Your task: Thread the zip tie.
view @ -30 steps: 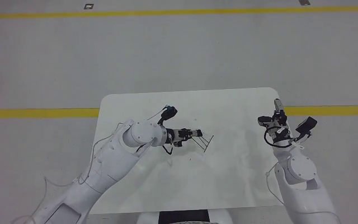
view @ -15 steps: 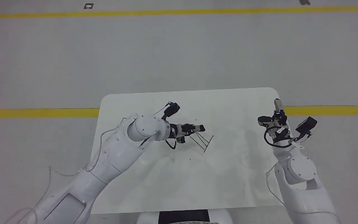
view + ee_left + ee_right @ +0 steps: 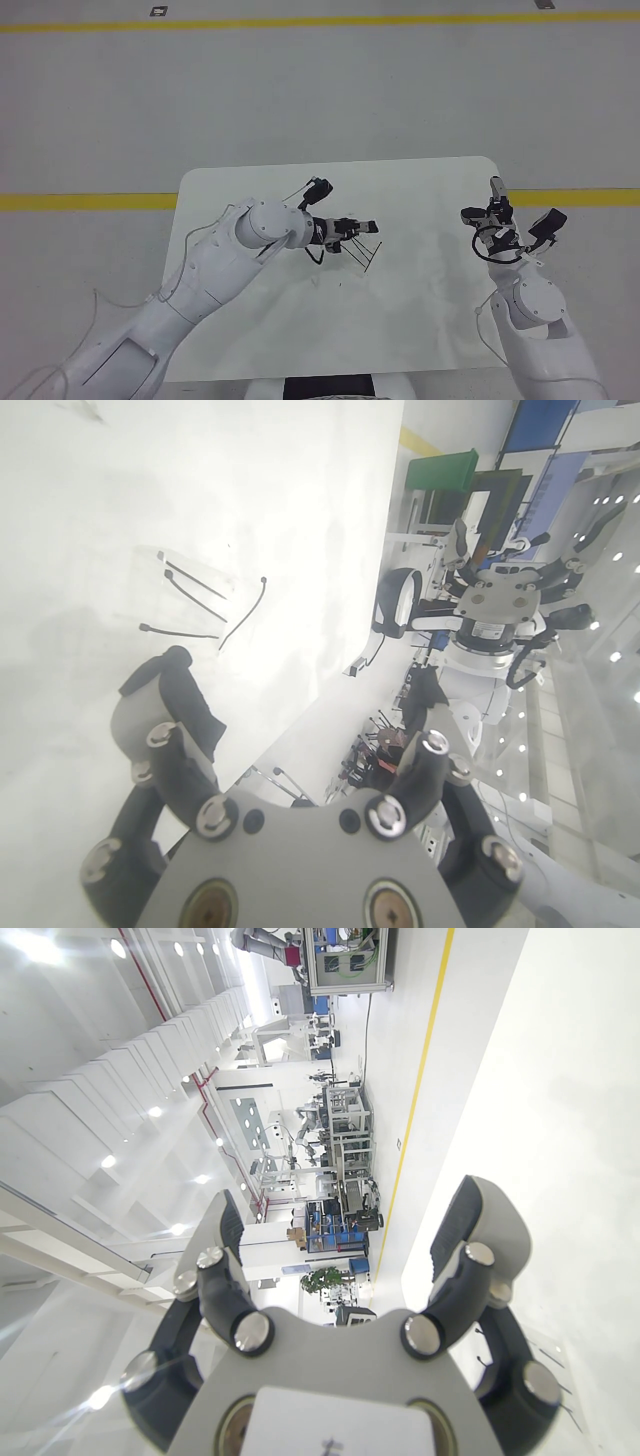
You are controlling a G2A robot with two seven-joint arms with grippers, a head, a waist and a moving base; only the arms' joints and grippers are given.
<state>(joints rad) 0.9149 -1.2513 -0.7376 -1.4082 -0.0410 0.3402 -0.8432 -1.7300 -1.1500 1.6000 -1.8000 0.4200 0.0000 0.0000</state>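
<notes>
- In the left wrist view we count four black zip ties (image 3: 196,598) lying loose on the white table (image 3: 430,300). Three are fairly straight and lie close together, and a fourth, curved one is just beside them.
- The same view shows the left gripper (image 3: 300,672) with its fingers spread wide and nothing between them. The ties lie just ahead of the fingertips, apart from them.
- From the top view we see the ties as a small cluster of thin dark lines near the table's middle, too fine there for us to count.
- The top view gives us the pose instead. The left arm stretches from the near left corner across the table, forearm low and gripper pointing to the right. Its fingers are just beside the cluster, on the far side.
- In the right wrist view we find the right gripper (image 3: 350,1208) with its fingers also wide apart and empty. It faces down a bright hall, along a yellow floor line (image 3: 415,1093), with the table's surface running along one side.
- The top view places the right arm bent upright at the table's right edge, well apart from the ties.
</notes>
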